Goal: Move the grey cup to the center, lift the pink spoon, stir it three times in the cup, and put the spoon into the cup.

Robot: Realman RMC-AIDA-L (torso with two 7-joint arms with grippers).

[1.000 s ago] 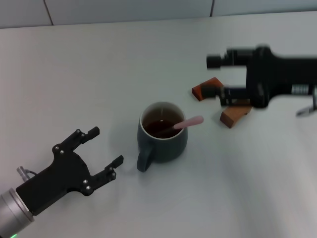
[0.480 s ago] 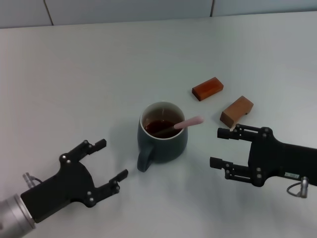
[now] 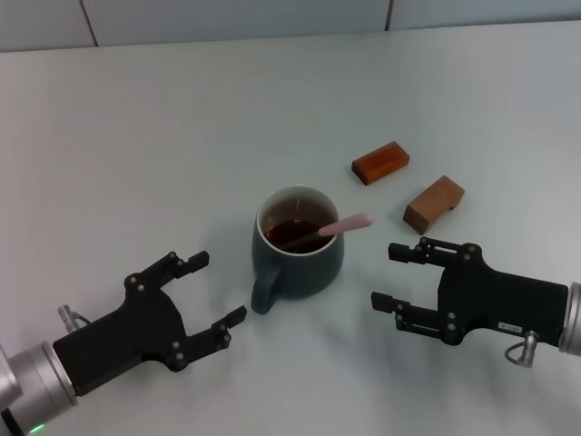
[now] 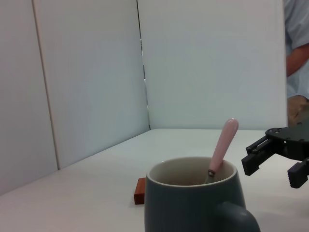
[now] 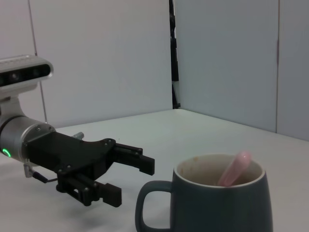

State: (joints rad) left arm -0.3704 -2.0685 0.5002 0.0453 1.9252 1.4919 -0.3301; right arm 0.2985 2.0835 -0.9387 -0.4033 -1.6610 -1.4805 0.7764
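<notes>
White counter carried everything. Left pincer and right pincer hung apart-fingered, flanking the grey cup without touching it. Inside leaned the pink spoon. Two wooden blocks lay beyond.

Our head camera looks down on the tabletop; our low wrist cameras face each other, sharing the grey cup.

Two brown wooden blocks lie on the white desk, toward 2 o'clock from its middle. The redder block sits at 11 o'clock of the paler block, near it but apart. Grey wall panels stand at 12 o'clock.
</notes>
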